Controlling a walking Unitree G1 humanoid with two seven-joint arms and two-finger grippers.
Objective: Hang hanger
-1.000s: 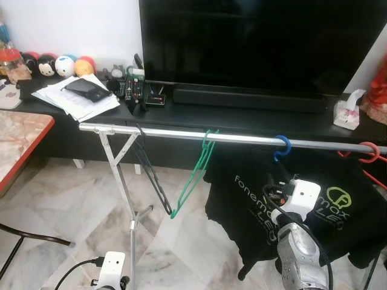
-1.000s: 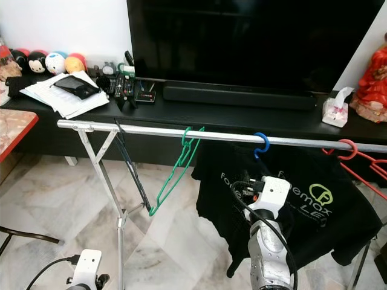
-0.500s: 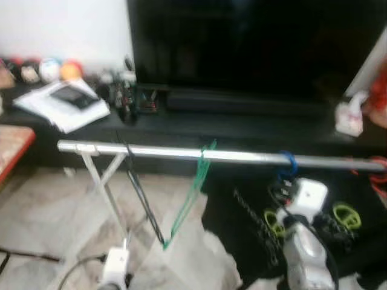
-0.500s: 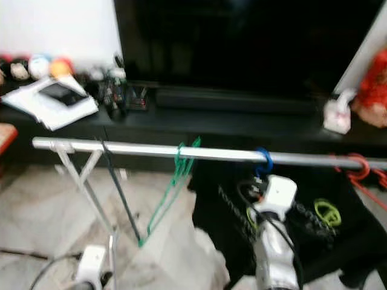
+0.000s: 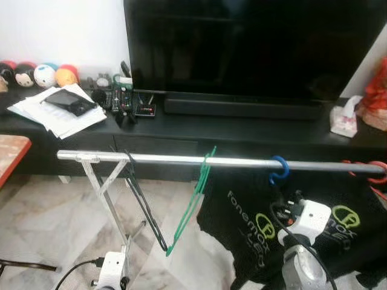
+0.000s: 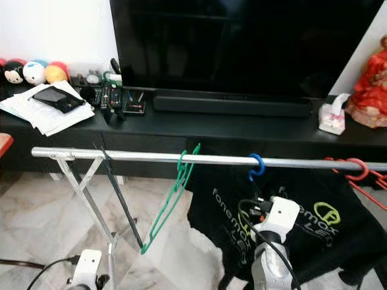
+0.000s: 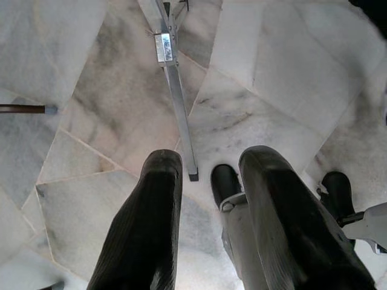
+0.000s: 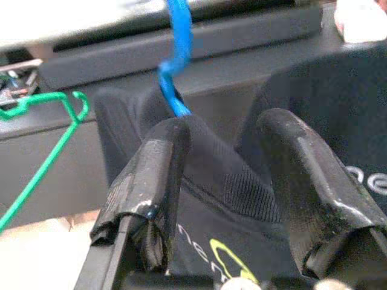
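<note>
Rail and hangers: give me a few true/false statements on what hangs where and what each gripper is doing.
1. The blue hanger is hooked over the rail. True.
2. The green hanger carries the black shirt. False: it hangs bare; the shirt is on the blue hanger.
3. The right gripper is open, at the shirt's collar. True.
4. The left gripper grips the rail. False: it is open, pointing down at the floor.
5. A red hanger hangs at the rail's right end. True.
</note>
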